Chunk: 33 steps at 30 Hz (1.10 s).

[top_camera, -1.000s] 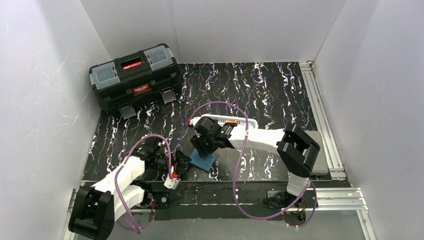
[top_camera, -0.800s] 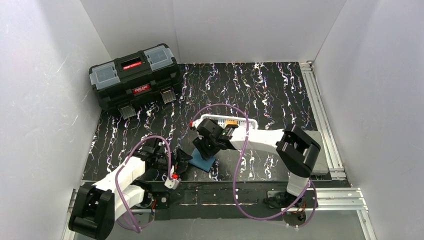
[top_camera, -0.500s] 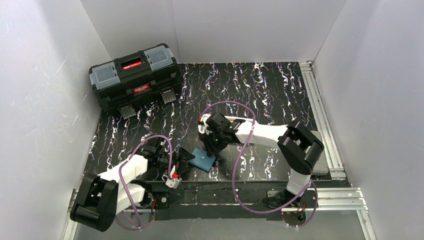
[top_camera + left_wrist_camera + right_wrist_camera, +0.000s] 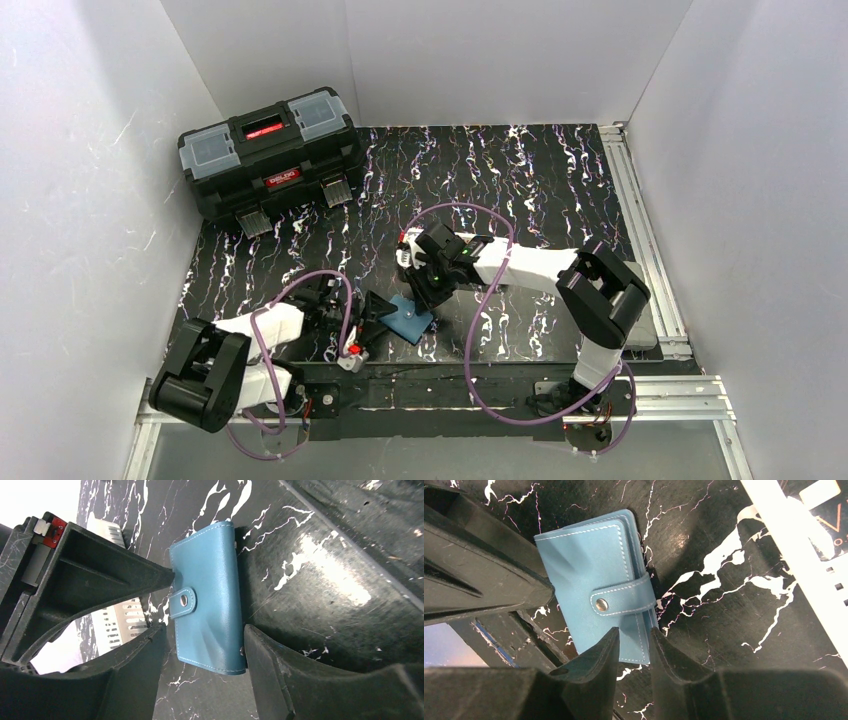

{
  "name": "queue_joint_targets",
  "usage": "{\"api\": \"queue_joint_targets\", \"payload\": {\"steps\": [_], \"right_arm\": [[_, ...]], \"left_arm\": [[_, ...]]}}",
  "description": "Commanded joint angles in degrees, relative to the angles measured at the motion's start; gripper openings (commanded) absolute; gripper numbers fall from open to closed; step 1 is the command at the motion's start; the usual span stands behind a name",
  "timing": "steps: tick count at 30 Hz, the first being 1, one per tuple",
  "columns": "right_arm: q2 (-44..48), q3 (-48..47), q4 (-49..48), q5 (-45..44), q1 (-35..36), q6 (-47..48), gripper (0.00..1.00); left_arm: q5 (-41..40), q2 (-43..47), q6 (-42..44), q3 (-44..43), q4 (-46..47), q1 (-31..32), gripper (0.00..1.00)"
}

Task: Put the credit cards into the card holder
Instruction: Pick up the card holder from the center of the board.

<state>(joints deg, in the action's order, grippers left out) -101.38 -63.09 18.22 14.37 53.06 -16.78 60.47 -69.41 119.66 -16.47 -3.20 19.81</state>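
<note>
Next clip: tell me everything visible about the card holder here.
The card holder is a small teal-blue, leather-like wallet with pale stitching, closed, its tab snapped shut. It lies flat on the black marbled table, near the front edge. The left gripper straddles it, open; the right gripper, nearly closed, sits at its tab-side corner; contact unclear.

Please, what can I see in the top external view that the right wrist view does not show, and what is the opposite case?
Only the top view: the black toolbox at the far left corner of the table, and both arms whole. Only the right wrist view: the snap tab of the wallet, fastened, and its white stitching. Both: the blue wallet lying flat on the table, with the left end effector and the right end effector at it.
</note>
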Motion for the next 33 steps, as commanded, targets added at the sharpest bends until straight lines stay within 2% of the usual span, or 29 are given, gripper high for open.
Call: {"api": "queue_joint_targets", "payload": {"steps": [1,5,7,13,17,24,26,28,30,33], "right_arm": [[0.1,-0.5,0.3,1.5,0.2,-0.4,0.33],[-1.7,-2.3,1.8,1.8,0.6,0.1,0.31],[-2.3,-2.8,2.1,1.8,0.8,0.3,0.31],[-4.4,-5.1,3.5,1.9,1.4,1.0,0.31],[-5.8,-6.6,4.0,1.8,1.9,1.3,0.30],[-5.1,-6.4,2.2,2.3,2.0,1.4,0.30],[-4.7,-6.2,2.6,2.3,2.0,1.4,0.30],[-3.7,-5.5,2.0,2.2,1.9,1.5,0.32],[-2.4,-4.8,1.5,1.7,1.9,1.5,0.39],[-0.3,-4.2,0.9,1.0,1.6,1.4,0.48]], "left_arm": [[-0.7,-2.0,5.3,2.2,5.0,0.5,0.55],[-0.4,-2.4,-1.6,4.5,17.1,1.1,0.47],[-0.6,-2.2,-4.3,4.9,20.2,1.5,0.45],[-1.1,-2.2,-10.2,6.0,28.0,3.1,0.45],[-1.8,-2.6,-13.0,5.9,30.3,4.7,0.45],[-2.0,-3.8,-12.6,5.8,30.9,6.1,0.45],[-2.5,-4.2,-12.4,5.9,31.4,6.4,0.36],[-3.2,-3.5,-12.5,6.2,31.4,6.4,0.21],[-4.0,-1.9,-13.4,6.0,30.3,6.4,0.10],[-4.9,1.7,-13.8,5.3,26.1,6.4,0.01]]}}
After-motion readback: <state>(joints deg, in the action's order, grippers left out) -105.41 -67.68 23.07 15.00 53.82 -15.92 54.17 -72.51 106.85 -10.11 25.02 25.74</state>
